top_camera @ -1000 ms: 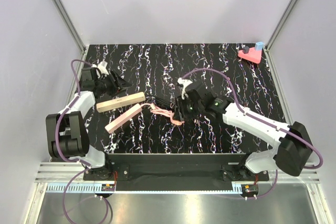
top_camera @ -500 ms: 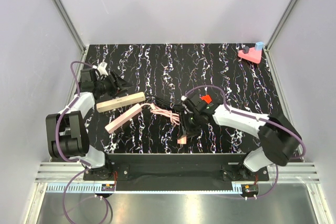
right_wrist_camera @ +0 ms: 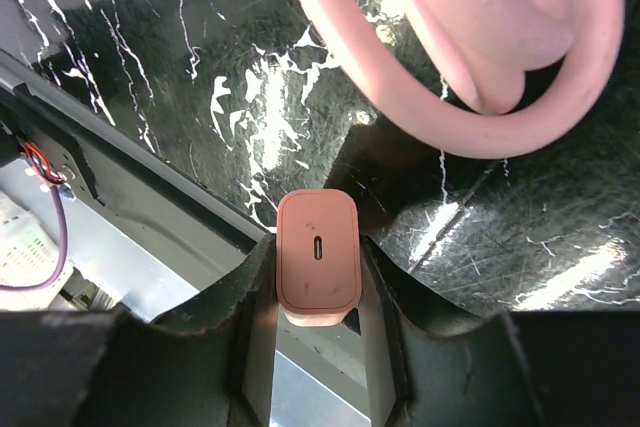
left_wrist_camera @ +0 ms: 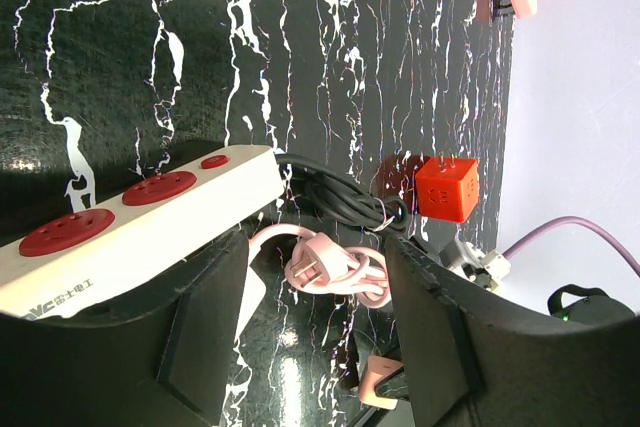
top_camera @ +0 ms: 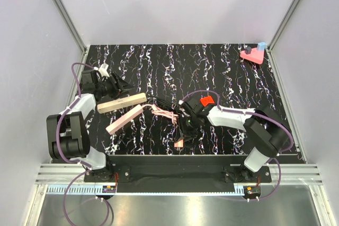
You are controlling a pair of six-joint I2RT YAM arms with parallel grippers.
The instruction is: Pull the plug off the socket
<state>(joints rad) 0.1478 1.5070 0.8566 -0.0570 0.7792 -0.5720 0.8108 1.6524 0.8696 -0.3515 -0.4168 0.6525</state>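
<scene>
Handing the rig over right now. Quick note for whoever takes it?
Left gripper: open, jaws wide at the end of the socket, not clamped on it.
Right gripper: shut on the pink plug, held near the front edge of the table, well clear of the socket.
Done: plug looks out; outlets seen from the left wrist are empty.
Left: probably set the plug down, retract both arms.
</scene>
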